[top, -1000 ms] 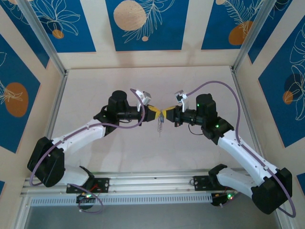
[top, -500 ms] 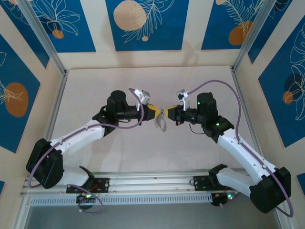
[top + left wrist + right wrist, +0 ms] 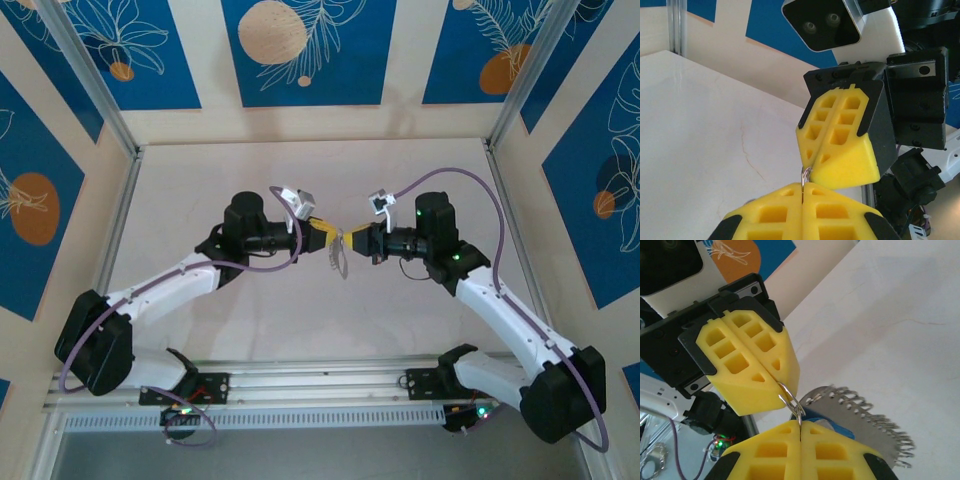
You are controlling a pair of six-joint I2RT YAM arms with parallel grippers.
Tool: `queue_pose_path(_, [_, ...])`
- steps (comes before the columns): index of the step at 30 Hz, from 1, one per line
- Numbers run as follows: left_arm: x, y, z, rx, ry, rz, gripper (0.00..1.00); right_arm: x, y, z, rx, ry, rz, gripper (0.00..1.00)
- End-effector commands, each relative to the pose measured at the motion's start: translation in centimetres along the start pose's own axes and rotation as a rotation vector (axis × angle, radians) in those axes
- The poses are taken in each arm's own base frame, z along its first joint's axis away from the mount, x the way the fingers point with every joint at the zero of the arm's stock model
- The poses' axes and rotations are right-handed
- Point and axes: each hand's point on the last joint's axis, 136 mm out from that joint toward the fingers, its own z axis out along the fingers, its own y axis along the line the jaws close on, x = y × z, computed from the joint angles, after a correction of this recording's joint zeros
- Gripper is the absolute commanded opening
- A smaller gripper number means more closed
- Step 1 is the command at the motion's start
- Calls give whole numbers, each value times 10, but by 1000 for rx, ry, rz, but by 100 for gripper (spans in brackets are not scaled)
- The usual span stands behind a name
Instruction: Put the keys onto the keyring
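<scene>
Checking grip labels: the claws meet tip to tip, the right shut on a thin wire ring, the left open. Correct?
No, the left claw is shut too: the left wrist view shows its yellow fingers pressed together on the wire ring. The right claw is shut on it, tip to tip.

Yellow block fingers, thin silver wire ring, white plastic arms, purple cables; blue wall panels printed with white leaves and orange discs.
</scene>
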Motion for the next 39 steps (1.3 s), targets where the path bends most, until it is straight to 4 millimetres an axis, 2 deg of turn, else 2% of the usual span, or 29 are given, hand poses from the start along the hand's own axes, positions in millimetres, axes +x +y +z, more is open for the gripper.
queue_pose_path(1, [-31, -17, -5, 26, -116, 86, 0, 14, 8, 4, -82, 57, 31, 0])
queue_pose_path(7, [-35, -14, -5, 16, -152, 82, 0, 15, 3, 3, -70, 54, 45, 0])
queue_pose_path(13, [-36, -13, -6, 13, -174, 75, 0, 10, -8, -7, -47, 10, 74, 0])
queue_pose_path(18, [-38, -15, -8, 15, -187, 75, 0, 8, -5, -11, -79, 10, 84, 0])
queue_pose_path(25, [-43, -15, -7, 26, -213, 66, 0, 13, 3, -7, -146, 46, 97, 0])
queue_pose_path(31, [-48, -13, -5, 33, -245, 51, 0, 21, 12, 4, -203, 92, 97, 0])
queue_pose_path(34, [-49, -13, -4, 38, -258, 39, 0, 20, 9, 7, -192, 95, 107, 0])
queue_pose_path(37, [-50, -10, -3, 38, -267, 22, 0, 15, 2, 1, -157, 60, 115, 26])
queue_pose_path(39, [-51, -9, -3, 39, -280, 4, 0, 10, -2, -8, -137, 18, 121, 36])
